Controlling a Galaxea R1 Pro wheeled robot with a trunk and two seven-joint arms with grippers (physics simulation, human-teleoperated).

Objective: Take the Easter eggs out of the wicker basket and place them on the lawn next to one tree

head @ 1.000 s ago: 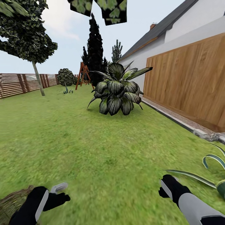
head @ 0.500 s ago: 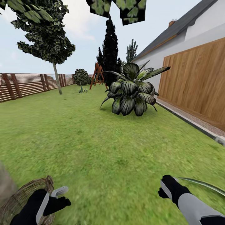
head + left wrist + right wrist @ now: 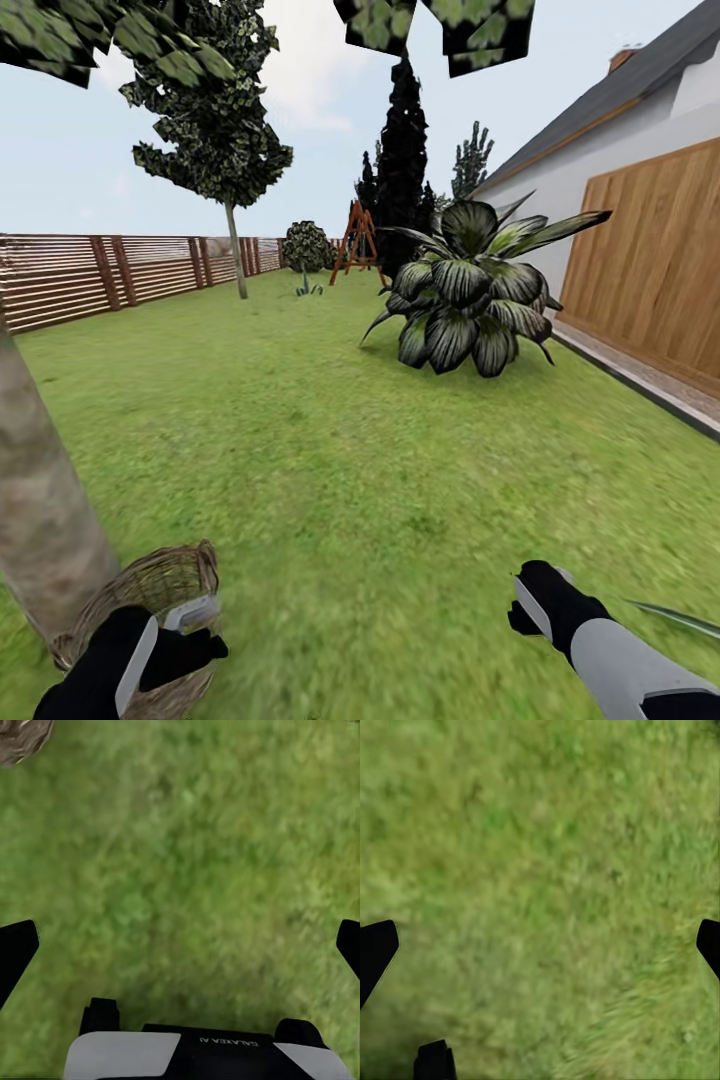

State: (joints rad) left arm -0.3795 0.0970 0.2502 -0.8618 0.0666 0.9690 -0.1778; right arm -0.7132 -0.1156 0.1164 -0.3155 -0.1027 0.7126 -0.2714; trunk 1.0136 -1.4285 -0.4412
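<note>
Both end effectors, left (image 3: 190, 630) and right (image 3: 525, 610), are held spread wide and empty over the lawn (image 3: 380, 500), presumably readied for the wicker basket (image 3: 165, 585) beside the tree (image 3: 40, 520) at lower left.

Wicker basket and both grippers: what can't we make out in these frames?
- Wicker basket, head view: inside hidden by its wall and the left gripper; eggs cannot be told.
- Tree, head view: trunk cut by the left edge.
- Right gripper, right wrist view: fingertips cut at the edges.
</note>
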